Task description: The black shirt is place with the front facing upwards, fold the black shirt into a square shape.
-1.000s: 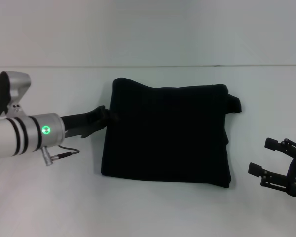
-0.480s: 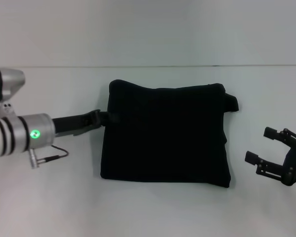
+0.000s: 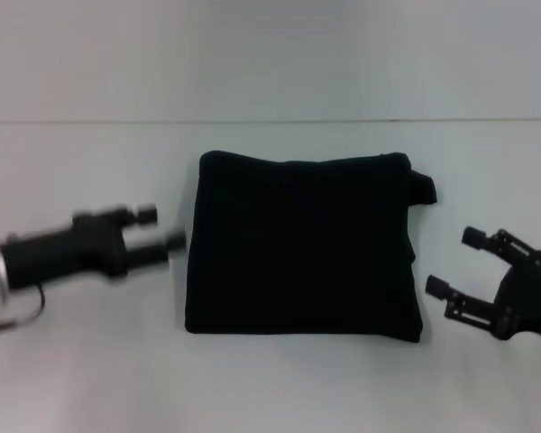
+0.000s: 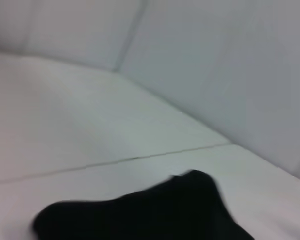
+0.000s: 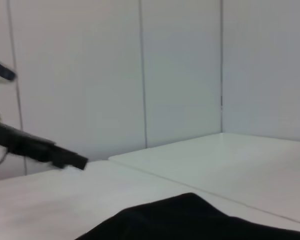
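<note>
Folding looks done to you: black shirt lies square at frame centre, left gripper and right gripper both open beside it.

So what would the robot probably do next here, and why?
Probably pull both arms back and stop. The black shirt already lies as a rough square, and the left gripper and right gripper sit beside it, fingers open, touching nothing.

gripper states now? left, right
Left gripper: open, empty, just left of the black shirt.
Right gripper: open, empty, right of the shirt.
</note>
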Controlling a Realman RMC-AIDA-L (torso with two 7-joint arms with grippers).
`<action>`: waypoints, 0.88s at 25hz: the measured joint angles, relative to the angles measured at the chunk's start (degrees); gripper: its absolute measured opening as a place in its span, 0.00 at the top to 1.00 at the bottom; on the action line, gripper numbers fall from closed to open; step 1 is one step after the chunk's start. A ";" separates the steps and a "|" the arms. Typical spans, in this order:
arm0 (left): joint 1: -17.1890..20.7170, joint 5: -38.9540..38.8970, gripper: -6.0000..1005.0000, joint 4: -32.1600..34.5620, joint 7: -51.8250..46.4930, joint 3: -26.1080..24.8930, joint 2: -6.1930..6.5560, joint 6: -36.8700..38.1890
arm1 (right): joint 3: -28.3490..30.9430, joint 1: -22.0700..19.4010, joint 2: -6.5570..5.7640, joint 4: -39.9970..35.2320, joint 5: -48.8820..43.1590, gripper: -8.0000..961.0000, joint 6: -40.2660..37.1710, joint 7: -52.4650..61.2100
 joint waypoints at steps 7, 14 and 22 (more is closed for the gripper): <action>8.15 1.79 0.13 -0.22 16.87 0.47 -4.45 5.75 | -0.08 -2.85 0.30 2.42 -0.78 0.03 2.70 -4.57; 8.37 4.13 0.06 -4.81 17.54 0.30 -4.48 1.57 | -0.10 -4.15 0.15 2.81 -1.68 0.03 6.78 -5.36; 7.79 3.73 0.06 -4.67 17.31 0.02 -4.37 2.27 | -0.09 -4.09 0.19 2.83 -2.10 0.03 6.57 -5.38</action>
